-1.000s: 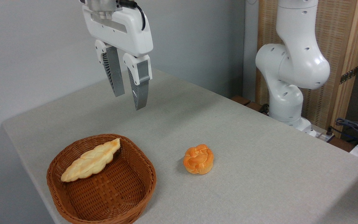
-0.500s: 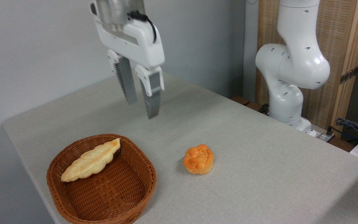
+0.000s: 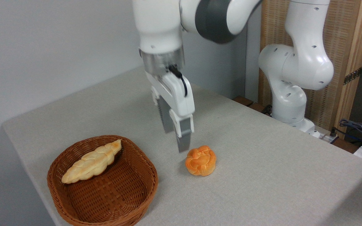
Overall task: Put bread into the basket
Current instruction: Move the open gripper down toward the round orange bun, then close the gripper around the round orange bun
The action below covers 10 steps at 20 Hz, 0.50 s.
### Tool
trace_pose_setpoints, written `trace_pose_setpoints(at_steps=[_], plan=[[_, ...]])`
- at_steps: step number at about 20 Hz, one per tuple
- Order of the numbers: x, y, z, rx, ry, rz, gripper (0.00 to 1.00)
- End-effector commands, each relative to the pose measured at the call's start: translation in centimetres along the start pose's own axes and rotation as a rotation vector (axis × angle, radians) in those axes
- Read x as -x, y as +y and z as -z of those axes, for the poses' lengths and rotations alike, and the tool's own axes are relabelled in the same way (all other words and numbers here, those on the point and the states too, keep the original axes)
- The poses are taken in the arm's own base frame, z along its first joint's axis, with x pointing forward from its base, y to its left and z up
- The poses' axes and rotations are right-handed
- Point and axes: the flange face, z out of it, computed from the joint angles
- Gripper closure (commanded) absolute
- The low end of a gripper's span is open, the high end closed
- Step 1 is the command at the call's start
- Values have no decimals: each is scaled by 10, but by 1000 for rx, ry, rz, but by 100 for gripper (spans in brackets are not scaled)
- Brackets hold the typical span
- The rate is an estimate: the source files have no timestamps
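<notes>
The bun (image 3: 200, 160) sits on the grey tabletop (image 3: 262, 163), a small orange roll with a knotted, flower-like top, resting flat and touched by nothing. Left of the bun, apart from it, stands the basket (image 3: 143, 201), brown woven wicker with rounded corners, near the tabletop's front left edge. Inside the basket a long pale braided loaf (image 3: 91, 162) leans against the back left wall, one end up near the rim and the other lower down towards the floor of the basket; the rest of the basket's floor is bare weave. The claw (image 3: 176, 139) hangs above the tabletop just up and to the left of the bun, pointing downward and slightly tilted, with its nearer fingertip close to the bun's upper left edge but not touching it. It is seen nearly edge-on, one grey finger in front of the other, and a little blurred, so I cannot tell how wide the gap between the fingers is; it holds nothing. The white arm (image 3: 159, 28) comes down to the claw from the top of the picture, and its base (image 3: 289, 103) stands beyond the tabletop's far right edge, well behind the bun, before a wooden panel (image 3: 347, 47).
</notes>
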Motion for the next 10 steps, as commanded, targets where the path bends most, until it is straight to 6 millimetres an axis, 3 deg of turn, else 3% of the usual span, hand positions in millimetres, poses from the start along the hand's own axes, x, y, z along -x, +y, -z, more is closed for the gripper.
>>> trace_pose_setpoints(at_steps=[1,10], plan=[[18,23,-30,-14,-74,-73,0],[23,32,-66,-19,-149,-123,0]])
